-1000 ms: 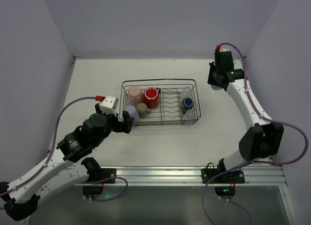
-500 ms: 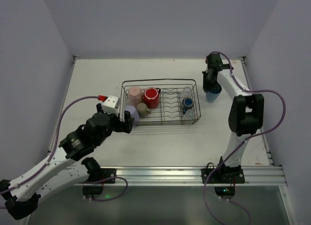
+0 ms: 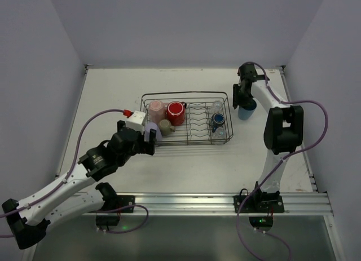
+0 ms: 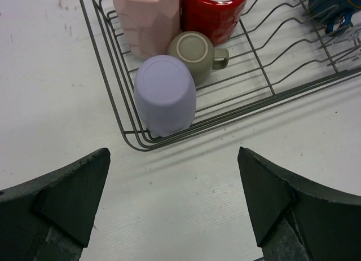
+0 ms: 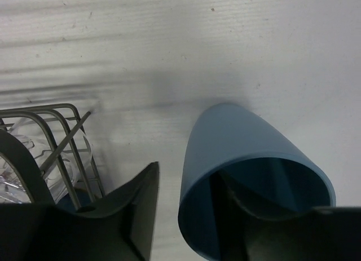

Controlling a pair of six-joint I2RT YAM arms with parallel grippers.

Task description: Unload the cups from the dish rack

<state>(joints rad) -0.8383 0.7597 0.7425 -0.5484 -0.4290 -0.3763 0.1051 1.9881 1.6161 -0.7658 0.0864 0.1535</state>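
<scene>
The dish rack [image 3: 186, 94] holds a pink cup [image 3: 156, 110], a red mug [image 3: 176, 112], an olive cup [image 3: 166, 126], a lavender tumbler [image 3: 153, 129], a dark blue cup [image 3: 218, 119] and clear glasses [image 3: 217, 106]. My left gripper [image 3: 149, 138] is open just short of the rack's front-left corner, and the upside-down lavender tumbler [image 4: 164, 94] lies beyond its fingers. A light-blue tumbler [image 5: 242, 154] stands on the table right of the rack. My right gripper [image 5: 194, 185] is open over it, one finger inside the tumbler and the other outside, clear of its wall.
The rack's wire corner [image 5: 59, 111], with a clear glass [image 5: 28, 154] behind it, sits close to the left of my right fingers. Plate dividers [image 3: 197, 121] fill the rack's middle. Walls enclose the table on three sides.
My right gripper came down beside the rack with the light-blue tumbler and its jaws have parted from the wall. My left arm edged closer to the lavender tumbler.
</scene>
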